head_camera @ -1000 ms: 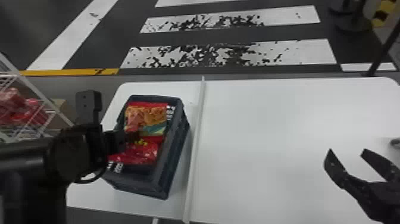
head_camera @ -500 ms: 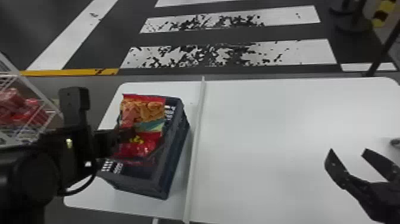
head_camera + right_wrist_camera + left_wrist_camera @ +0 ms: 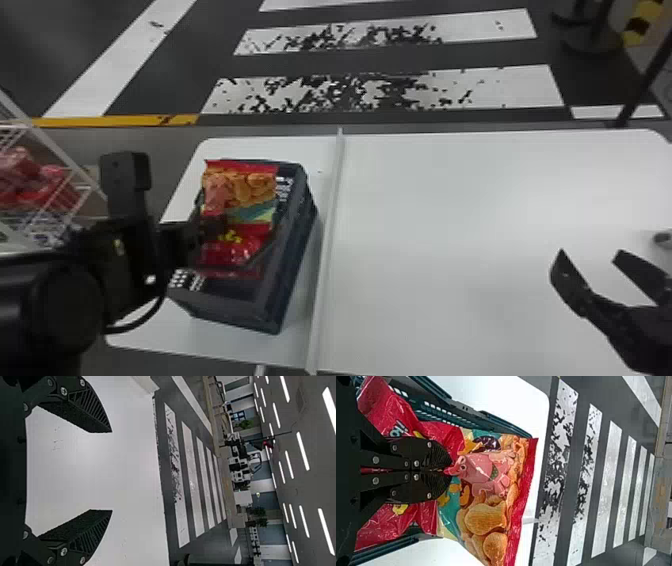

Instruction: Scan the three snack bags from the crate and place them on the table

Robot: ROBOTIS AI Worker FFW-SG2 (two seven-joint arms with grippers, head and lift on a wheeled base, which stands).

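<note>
Left gripper (image 3: 220, 227): fingers clenched, grasping a snack bag (image 3: 245, 187) around its middle, over the crate (image 3: 295, 265). Bag front noted as red-ended, printed with golden chips, a pink cartoon figure and a teal patch. Pale lettering is visible on red film (image 3: 395, 409) beside the fingers; whether that film belongs to the grasped bag or another cannot be determined. Crate rests on the white table (image 3: 450, 225), to the left of a raised strip (image 3: 327, 250). Right gripper (image 3: 590, 252): released, fingers spread, empty, over the table's right part.
</note>
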